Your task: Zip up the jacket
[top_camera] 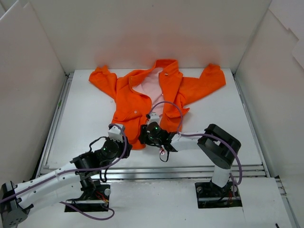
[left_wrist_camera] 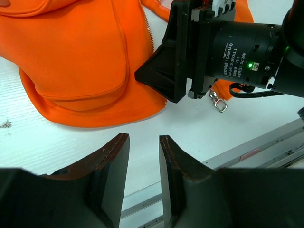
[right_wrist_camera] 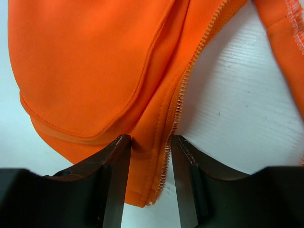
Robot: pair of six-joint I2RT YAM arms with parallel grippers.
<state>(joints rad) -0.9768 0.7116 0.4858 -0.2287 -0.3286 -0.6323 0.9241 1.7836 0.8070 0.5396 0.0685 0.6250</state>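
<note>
The jacket [top_camera: 128, 102] lay unzipped on the bench [top_camera: 213, 128], collar toward the far wall. Right jaws stood apart, straddling the zipper [right_wrist_camera: 182, 95] at the hem. Left jaws stood apart over the bench just beside the hem, holding nothing.

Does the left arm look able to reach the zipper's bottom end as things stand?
Probably not directly: the right gripper straddles the zipper at the jacket bottom, blocking it. The left gripper sits over bare table, short of the hem.
</note>
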